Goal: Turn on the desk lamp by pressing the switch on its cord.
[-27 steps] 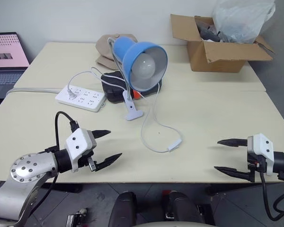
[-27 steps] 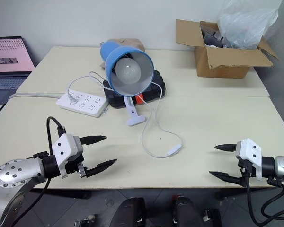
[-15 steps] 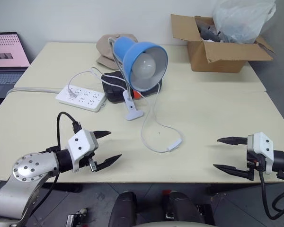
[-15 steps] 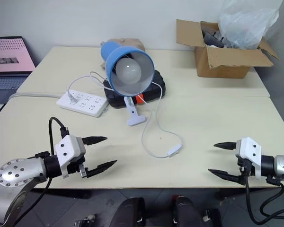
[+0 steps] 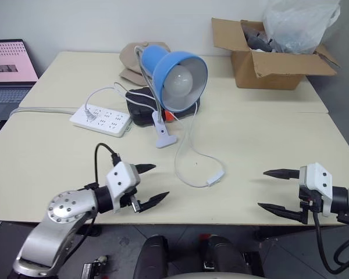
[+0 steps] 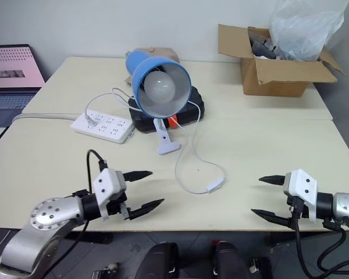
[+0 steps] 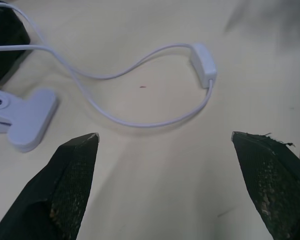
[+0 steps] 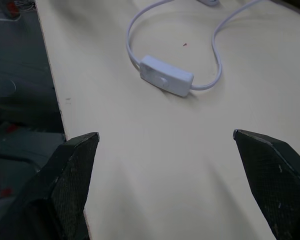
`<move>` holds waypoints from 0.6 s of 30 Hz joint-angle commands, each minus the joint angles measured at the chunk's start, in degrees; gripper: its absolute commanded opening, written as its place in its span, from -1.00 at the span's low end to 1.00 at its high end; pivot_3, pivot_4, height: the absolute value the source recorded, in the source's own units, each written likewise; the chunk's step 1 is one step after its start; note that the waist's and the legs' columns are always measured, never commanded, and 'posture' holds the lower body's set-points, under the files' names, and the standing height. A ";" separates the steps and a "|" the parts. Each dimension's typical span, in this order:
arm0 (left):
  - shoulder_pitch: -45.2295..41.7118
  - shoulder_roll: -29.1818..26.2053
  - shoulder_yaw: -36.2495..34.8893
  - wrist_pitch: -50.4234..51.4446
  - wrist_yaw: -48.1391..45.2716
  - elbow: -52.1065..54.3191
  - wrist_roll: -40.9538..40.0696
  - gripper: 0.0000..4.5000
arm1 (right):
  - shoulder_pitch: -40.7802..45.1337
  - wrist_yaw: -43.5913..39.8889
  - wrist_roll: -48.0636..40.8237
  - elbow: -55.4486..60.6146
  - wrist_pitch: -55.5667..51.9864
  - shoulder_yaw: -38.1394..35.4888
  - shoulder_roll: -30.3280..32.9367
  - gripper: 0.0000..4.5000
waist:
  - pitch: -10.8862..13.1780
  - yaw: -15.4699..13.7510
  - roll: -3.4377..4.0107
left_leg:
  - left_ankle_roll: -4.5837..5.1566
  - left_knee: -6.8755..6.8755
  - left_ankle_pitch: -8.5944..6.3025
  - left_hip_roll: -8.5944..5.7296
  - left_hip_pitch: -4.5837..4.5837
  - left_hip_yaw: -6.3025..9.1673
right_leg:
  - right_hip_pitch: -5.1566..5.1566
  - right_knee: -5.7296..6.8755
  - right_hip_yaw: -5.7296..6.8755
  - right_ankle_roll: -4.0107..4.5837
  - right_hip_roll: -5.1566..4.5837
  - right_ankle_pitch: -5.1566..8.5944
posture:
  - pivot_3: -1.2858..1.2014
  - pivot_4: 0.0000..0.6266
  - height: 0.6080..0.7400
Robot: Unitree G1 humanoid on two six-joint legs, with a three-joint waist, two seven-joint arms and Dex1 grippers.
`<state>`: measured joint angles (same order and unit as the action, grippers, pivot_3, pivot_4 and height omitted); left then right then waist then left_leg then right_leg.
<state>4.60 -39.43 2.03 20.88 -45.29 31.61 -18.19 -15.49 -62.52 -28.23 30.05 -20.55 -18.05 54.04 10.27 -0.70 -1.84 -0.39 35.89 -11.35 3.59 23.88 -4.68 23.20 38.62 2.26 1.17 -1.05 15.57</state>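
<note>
The desk lamp [image 5: 180, 78], a blue shade with a white bulb on a silver gooseneck, stands on its white clip base [image 5: 164, 138] mid-table. Its thin white cord [image 5: 189, 142] loops toward the front edge and carries the small white switch [image 5: 216, 178]. My left gripper [image 5: 161, 181] is open, low over the table just left of the cord loop; in the left wrist view the switch [image 7: 205, 65] lies ahead of its fingers. My right gripper [image 5: 262, 189] is open to the right of the switch, which lies ahead in its wrist view [image 8: 166, 82]. Neither touches the switch.
A white power strip [image 5: 100, 120] and a black case [image 5: 141, 107] sit behind the lamp base, with a beige cloth [image 5: 134, 61] further back. A cardboard box [image 5: 267, 58] with a plastic bag [image 5: 296, 23] stands at the back right. A laptop [image 5: 6, 70] sits at the far left.
My left gripper has moved right along the front of the table, closer to the cord loop and switch. The right gripper has hardly moved. Both stay open.
</note>
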 commanded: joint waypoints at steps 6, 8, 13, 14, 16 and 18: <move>-10.12 8.92 15.90 -0.46 2.79 -5.21 8.85 0.97 | -3.89 2.68 -3.41 8.58 -6.76 -6.74 0.30 1.00 | -0.04 -0.57 -0.02 | 0.01 0.07 0.01 -0.02 0.01 0.01 | -0.01 0.03 -0.03 -0.02 0.01 -0.02 | 0.03 -0.52 1.00; -12.17 9.89 18.30 0.07 1.86 -6.69 9.61 0.97 | -4.78 2.88 -3.61 9.81 -7.55 -7.66 0.38 1.00 | -0.05 -0.62 -0.04 | 0.01 0.08 0.01 -0.04 0.01 0.02 | -0.01 0.04 -0.03 -0.05 0.01 -0.04 | 0.03 -0.52 1.00; -17.99 14.01 22.23 1.81 1.90 -13.24 11.36 0.97 | -5.77 4.05 -3.46 11.62 -9.57 -8.65 0.18 1.00 | -0.06 -0.53 -0.05 | 0.02 0.09 0.01 -0.04 0.02 0.05 | -0.01 0.04 -0.02 -0.29 0.06 -0.18 | 0.03 -0.52 1.00; -18.77 14.32 22.89 1.51 1.75 -14.54 12.09 0.97 | -5.92 4.37 -3.59 12.16 -9.91 -8.73 0.02 1.00 | -0.06 -0.47 -0.05 | 0.02 0.10 0.01 -0.04 0.02 0.06 | -0.01 0.05 -0.03 -0.30 0.06 -0.18 | 0.03 -0.52 1.00; -20.45 15.41 24.01 1.42 2.16 -17.62 13.58 0.97 | -5.79 5.23 -3.73 13.00 -10.58 -8.65 -0.28 1.00 | -0.06 -0.45 -0.04 | 0.02 0.10 0.01 -0.04 0.02 0.08 | -0.01 0.06 -0.03 -0.30 0.10 -0.18 | 0.03 -0.52 1.00; -21.81 16.62 24.99 0.83 2.74 -20.14 15.04 0.97 | -5.63 5.88 -3.75 13.63 -11.07 -8.48 -0.53 1.00 | -0.06 -0.48 -0.05 | 0.02 0.10 0.01 -0.04 0.02 0.10 | 0.00 0.08 -0.02 -0.30 0.11 -0.18 | 0.03 -0.52 1.00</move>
<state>-15.75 -23.89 25.99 22.34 -43.10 12.54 -4.49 -21.46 -57.50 -30.84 41.64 -31.10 -25.08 53.79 10.21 -1.18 -1.89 -0.37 36.00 -11.34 3.54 23.90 -4.56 23.20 38.71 2.24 0.87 -0.94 15.39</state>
